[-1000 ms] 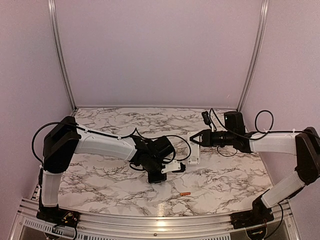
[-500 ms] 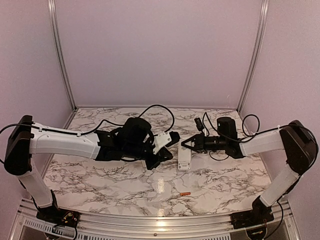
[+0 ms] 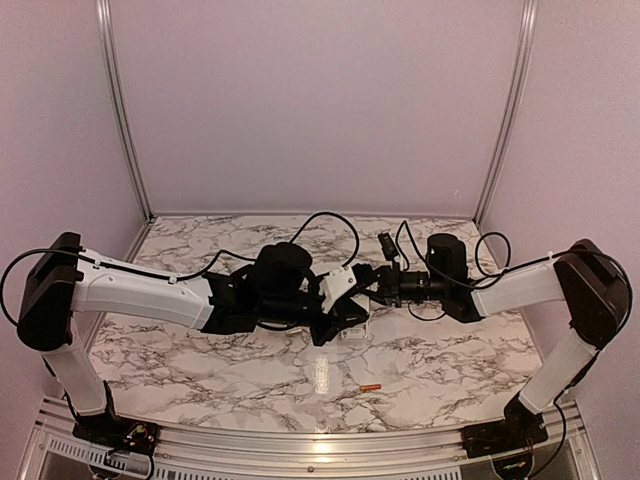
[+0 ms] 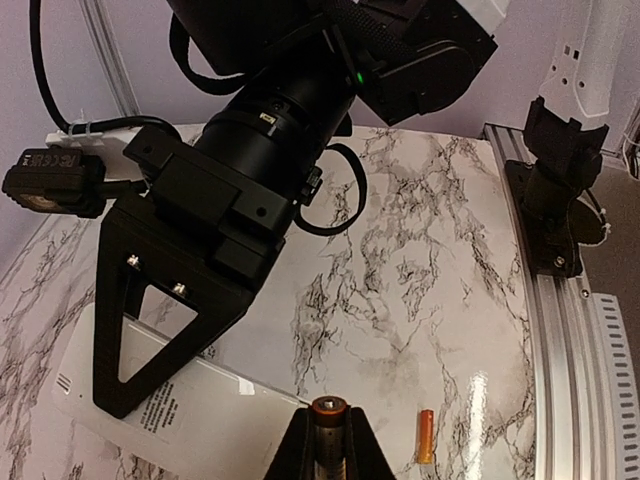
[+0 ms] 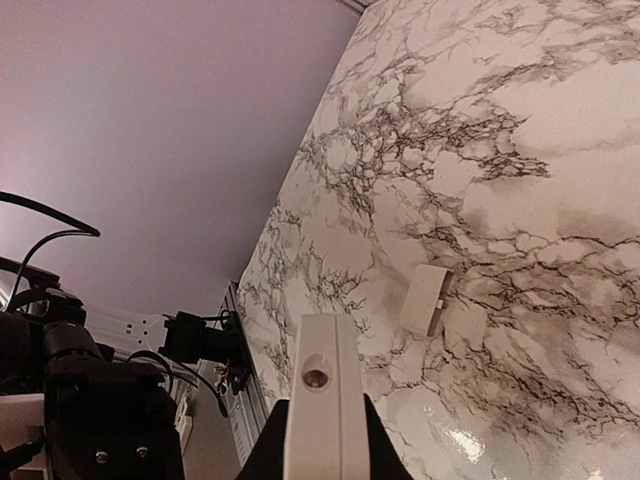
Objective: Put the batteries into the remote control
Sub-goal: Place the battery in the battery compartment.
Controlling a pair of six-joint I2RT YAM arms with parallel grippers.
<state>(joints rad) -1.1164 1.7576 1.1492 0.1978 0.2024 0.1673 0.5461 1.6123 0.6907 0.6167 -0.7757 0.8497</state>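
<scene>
My left gripper (image 4: 331, 432) is shut on a gold battery with an orange-ringed end (image 4: 331, 408), held end-up. Just beyond it, the white remote control (image 4: 185, 410) lies tilted with its plain labelled back showing, gripped by the black fingers (image 4: 150, 330) of my right gripper. In the right wrist view, my right gripper (image 5: 320, 425) is shut on the remote (image 5: 320, 370), seen end-on. From above, both grippers meet at mid-table, the left one (image 3: 348, 308) and the right one (image 3: 368, 284), with the remote (image 3: 353, 330) below them. An orange-red battery (image 3: 371, 387) lies loose on the table and also shows in the left wrist view (image 4: 426, 436).
A small white cover piece (image 5: 428, 298) lies flat on the marble table (image 3: 200, 345). The aluminium rail (image 3: 300, 440) and the right arm's base (image 4: 555, 200) run along the near edge. Purple walls enclose the sides and back.
My left arm swung up from the table's front toward the centre. My right gripper carried the remote leftward. The two grippers now sit close together.
</scene>
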